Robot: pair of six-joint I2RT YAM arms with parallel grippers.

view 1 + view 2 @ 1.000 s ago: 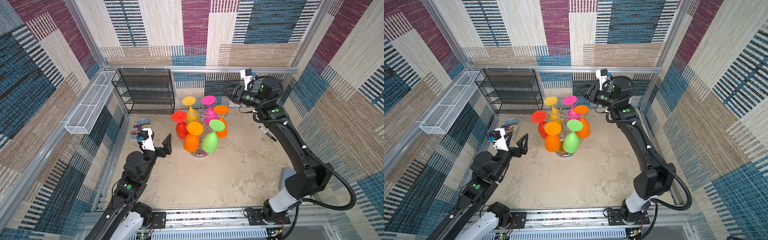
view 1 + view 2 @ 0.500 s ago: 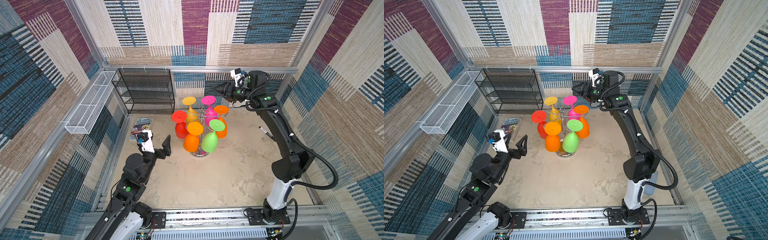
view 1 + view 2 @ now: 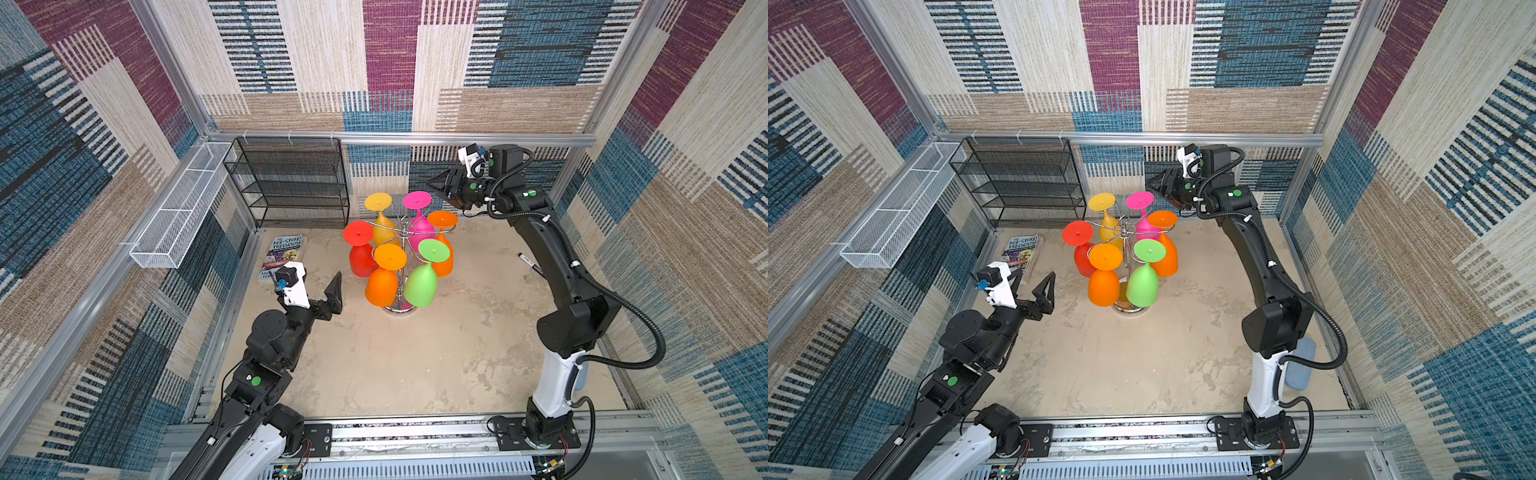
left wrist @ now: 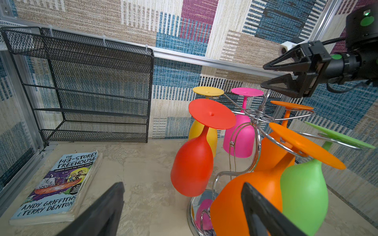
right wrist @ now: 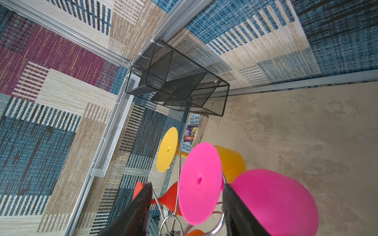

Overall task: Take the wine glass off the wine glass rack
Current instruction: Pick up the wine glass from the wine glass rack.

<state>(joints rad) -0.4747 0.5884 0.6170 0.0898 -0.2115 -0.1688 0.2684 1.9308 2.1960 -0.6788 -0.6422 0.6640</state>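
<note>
Left wrist view: the right gripper [image 4: 263,75] hovers at the top of the wine glass rack [image 4: 258,114], just beside the pink wine glass [image 4: 239,137].
The rack stands on its disc base mid-tabletop [image 3: 395,365], six glasses hung bowl-down on its arms: pink, yellow glass [image 3: 381,232], red glass [image 3: 360,262], green glass [image 3: 420,286], front orange glass [image 3: 380,286], rear orange glass [image 3: 445,269]. The right pincer is partly open and empty, tips by the pink foot's rim; touching or not, I cannot tell. In a top view the left gripper [image 3: 1036,274] gapes wide, empty, raised beside the front orange glass, near a book [image 4: 55,183] lying flat before the black mesh shelf unit [image 4: 92,87].
</note>
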